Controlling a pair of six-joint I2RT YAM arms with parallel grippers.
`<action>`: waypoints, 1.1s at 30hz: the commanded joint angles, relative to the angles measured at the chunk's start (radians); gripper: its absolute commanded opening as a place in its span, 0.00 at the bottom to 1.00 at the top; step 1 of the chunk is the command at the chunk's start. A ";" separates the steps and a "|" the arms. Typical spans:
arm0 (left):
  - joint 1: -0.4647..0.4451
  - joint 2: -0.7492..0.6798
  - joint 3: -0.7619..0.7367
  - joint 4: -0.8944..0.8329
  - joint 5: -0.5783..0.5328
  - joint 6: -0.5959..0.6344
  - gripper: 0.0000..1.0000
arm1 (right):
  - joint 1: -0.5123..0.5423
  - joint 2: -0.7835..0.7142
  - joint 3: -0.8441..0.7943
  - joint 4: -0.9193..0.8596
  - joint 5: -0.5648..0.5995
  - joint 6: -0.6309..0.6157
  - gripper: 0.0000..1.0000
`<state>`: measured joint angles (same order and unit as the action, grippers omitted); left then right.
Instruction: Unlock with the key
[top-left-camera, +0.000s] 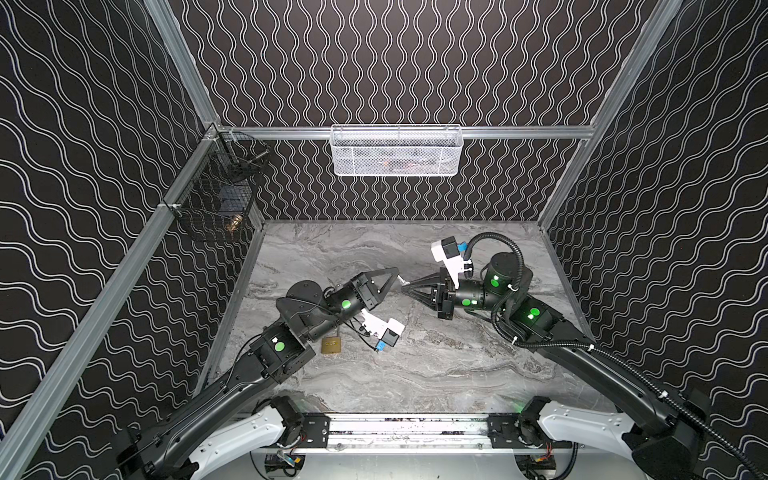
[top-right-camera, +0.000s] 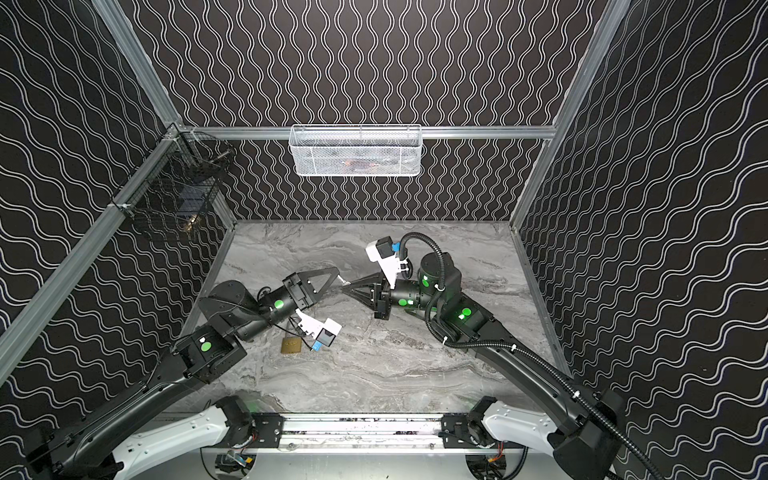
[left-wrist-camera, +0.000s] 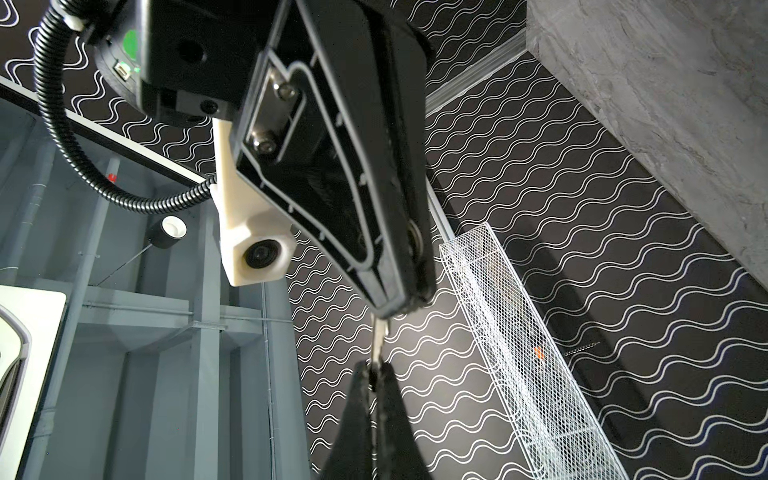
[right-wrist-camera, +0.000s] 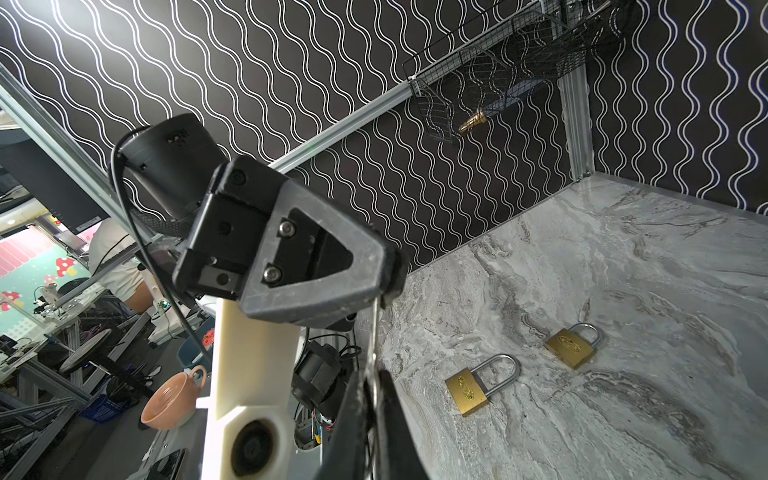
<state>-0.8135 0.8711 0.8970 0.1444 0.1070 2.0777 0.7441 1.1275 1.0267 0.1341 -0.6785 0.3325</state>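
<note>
item: key (left-wrist-camera: 379, 338). small, silver metal. held in the air above the bench (top-left-camera: 436, 365), at the centre of both top views, pinched at both ends. its long axis ran tip to tip between the two grippers, roughly left to right in the top views.

holder: left gripper (top-left-camera: 395, 277). jaws narrow, closed on one end of the key.

holder: right gripper (top-left-camera: 409, 286). jaws likewise narrow, clamped on the other end. which end carried the bow could not be told.

item: first padlock (right-wrist-camera: 467, 392). brass, flat on the bench, shackle seated; judged locked.

item: second padlock (right-wrist-camera: 570, 348). brass, flat, shackle seated, near the first but apart from it.

location note: only one of the two showed in the top views, lower left of centre, partly under the left arm and well apart from the key.

handling note: the locks lay down and to the left of the jaws, with the left arm nearer. judged a handover; one pair of jaws would have to let go before the key could be aimed at a keyway.
</note>
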 joint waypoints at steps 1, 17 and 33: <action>0.000 -0.002 -0.003 0.018 -0.009 0.213 0.16 | 0.001 -0.003 0.001 0.051 -0.019 -0.007 0.00; 0.002 -0.085 -0.006 -0.273 -0.370 -0.813 0.99 | -0.170 -0.108 -0.196 0.083 0.238 0.049 0.00; 0.533 0.754 0.403 -0.817 -0.173 -2.535 0.91 | -0.034 -0.151 -0.538 0.184 0.628 -0.047 0.00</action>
<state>-0.2932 1.4982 1.1915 -0.4782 -0.1444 -0.1741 0.6537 0.9775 0.5007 0.2615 -0.1753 0.3161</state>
